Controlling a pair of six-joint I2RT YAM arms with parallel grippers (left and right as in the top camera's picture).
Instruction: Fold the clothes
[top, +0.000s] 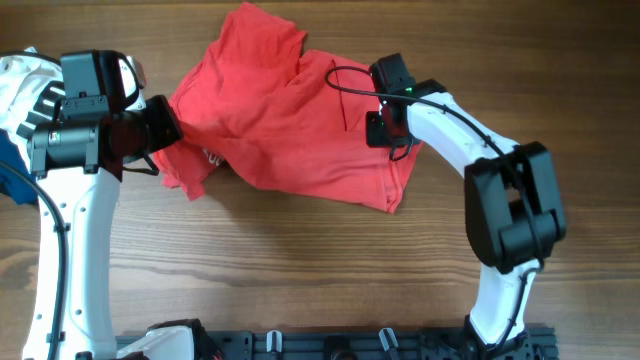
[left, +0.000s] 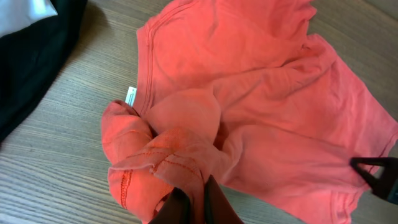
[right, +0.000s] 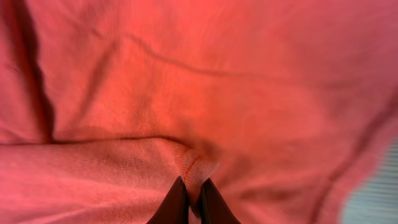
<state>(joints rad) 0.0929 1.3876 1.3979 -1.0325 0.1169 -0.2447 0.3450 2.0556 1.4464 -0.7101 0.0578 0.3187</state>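
Crumpled red T-shirt (top: 290, 130) on a wooden table (top: 300, 270); left gripper (left: 193, 202) and right gripper (right: 193, 198) each clench a thin fold (shallow bites), so fabric could slip free when pulled.

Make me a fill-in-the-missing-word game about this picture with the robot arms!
1. The crumpled T-shirt on the wooden table is coloured ____.
2. The little tag by its collar is ____.
3. The left claw is pinching a bunch of the ____.
4. The right claw is ____ on a fold of the fabric, not open.

Missing words: red, white, T-shirt, shut.
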